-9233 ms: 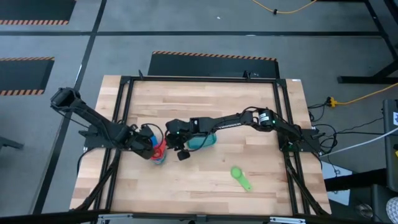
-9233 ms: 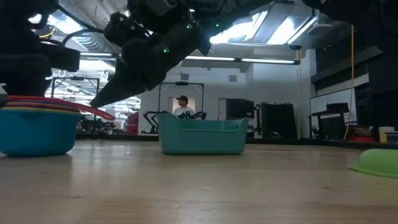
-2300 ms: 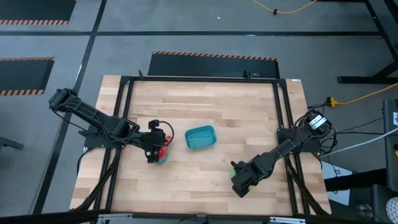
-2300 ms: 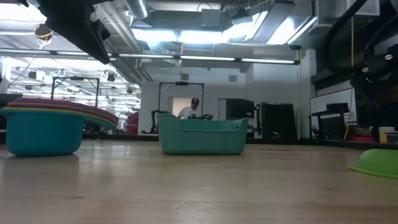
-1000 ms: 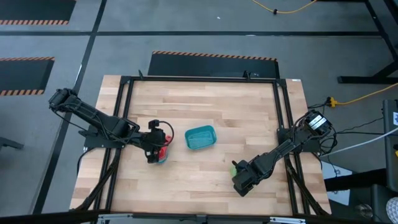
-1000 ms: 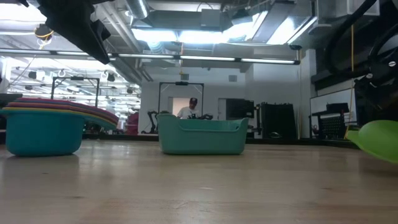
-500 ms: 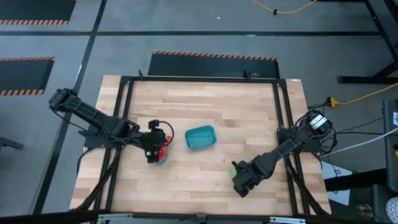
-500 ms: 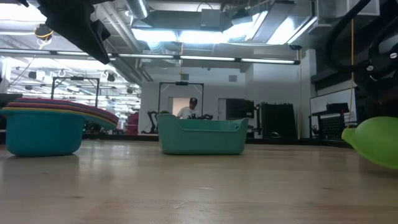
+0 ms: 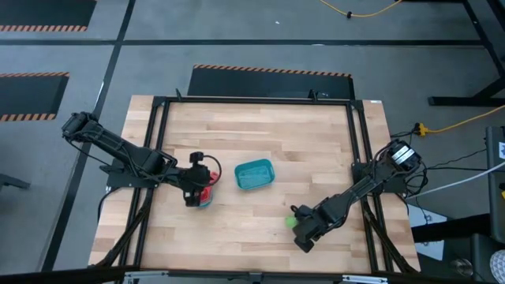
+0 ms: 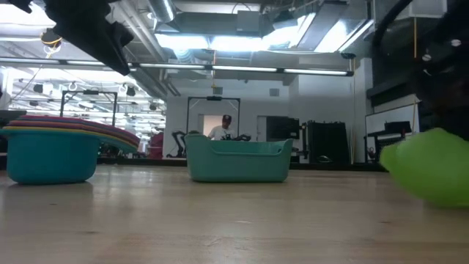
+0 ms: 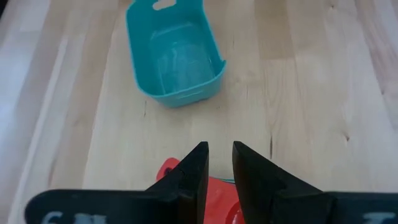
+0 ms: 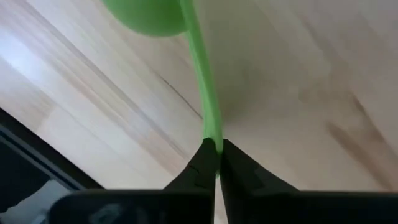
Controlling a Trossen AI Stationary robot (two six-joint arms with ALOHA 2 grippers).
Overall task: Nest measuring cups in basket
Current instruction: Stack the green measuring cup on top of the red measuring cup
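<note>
The teal basket (image 9: 255, 174) (image 10: 238, 160) (image 11: 174, 56) stands on its base at the table's middle. Left of it, nested measuring cups (image 9: 203, 197) (image 10: 51, 154) stand on the table, a light blue one at the bottom and a red one (image 11: 205, 186) on top. My left gripper (image 9: 197, 188) (image 11: 219, 152) hovers above this stack, its fingers a narrow gap apart with nothing between them. The green cup (image 9: 292, 222) (image 10: 429, 169) (image 12: 149, 15) is near the table's front right, and my right gripper (image 9: 302, 230) (image 12: 214, 146) is shut on it. My right gripper pinches the green cup's flat handle near its free end (image 12: 212, 127), one finger on each flat face. The fingers come steeply from above, in line with the handle. The cup is tipped, its bowl (image 10: 429, 169) turned partly sideways. Whether its lower side still touches the table, I cannot tell.
Bare wooden tabletop (image 9: 252, 130) lies between the basket and the green cup and along the far side. A black metal frame (image 9: 158, 118) runs along the table's left, right and far edges. A person (image 10: 223, 128) stands far off in the room behind.
The green cup has swung toward the table's near edge and a little to the left with my right gripper. In the low view it has tipped further, drifted left and grown larger. The stack and the basket have stayed put.
</note>
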